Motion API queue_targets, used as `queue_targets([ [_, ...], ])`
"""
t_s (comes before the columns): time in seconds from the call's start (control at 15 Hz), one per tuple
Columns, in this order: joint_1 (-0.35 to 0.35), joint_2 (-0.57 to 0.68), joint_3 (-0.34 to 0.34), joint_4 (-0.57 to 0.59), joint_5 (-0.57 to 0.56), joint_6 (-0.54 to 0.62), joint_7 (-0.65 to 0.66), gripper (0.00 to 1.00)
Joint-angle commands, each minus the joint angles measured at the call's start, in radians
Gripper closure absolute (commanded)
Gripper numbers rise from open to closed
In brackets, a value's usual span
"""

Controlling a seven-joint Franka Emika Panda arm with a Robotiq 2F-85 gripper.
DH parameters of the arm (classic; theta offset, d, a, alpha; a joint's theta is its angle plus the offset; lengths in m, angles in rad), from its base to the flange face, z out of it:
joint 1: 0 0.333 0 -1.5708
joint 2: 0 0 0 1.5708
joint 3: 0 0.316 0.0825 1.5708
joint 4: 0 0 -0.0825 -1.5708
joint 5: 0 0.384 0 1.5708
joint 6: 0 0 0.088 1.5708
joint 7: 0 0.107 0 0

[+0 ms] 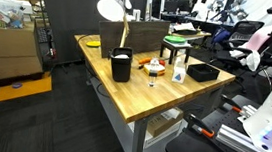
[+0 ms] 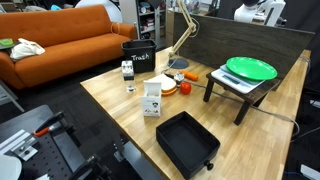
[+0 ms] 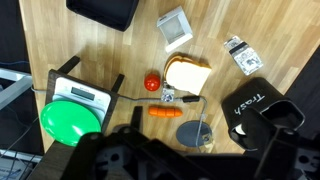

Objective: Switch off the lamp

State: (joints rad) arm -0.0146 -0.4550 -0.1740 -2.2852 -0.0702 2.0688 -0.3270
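A desk lamp [image 1: 113, 5] stands at the far edge of a wooden table [image 1: 124, 95], near a black bin [image 1: 121, 65]. The gripper [image 3: 150, 160] is above the table and blurred, but its fingers are released.

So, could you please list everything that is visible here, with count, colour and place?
table: one, wood, under everything
lamp: one, white shade, far table side
bin: one, black, beside lamp
tray: one, black, table edge
plate: one, green, on stand
stand: one, dark, table end
tomato: one, red, mid-table
carrot: one, orange, beside tomato
box: one, white, mid-table
sofa: one, orange, behind table
gripper: one, dark, blurred, wrist view bottom
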Motion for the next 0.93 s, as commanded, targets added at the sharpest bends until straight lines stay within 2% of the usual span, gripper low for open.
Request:
queue_targets([
  [0.0,-0.008,0.007,0.011,0.010,0.002,-0.008,-0.008,0.00],
  [0.67,0.011,0.270,0.066,0.159,-0.021,-0.020,-0.036,0.00],
  [0.87,0.006,0.277,0.082,0.143,-0.002,0.001,-0.014,0.00],
])
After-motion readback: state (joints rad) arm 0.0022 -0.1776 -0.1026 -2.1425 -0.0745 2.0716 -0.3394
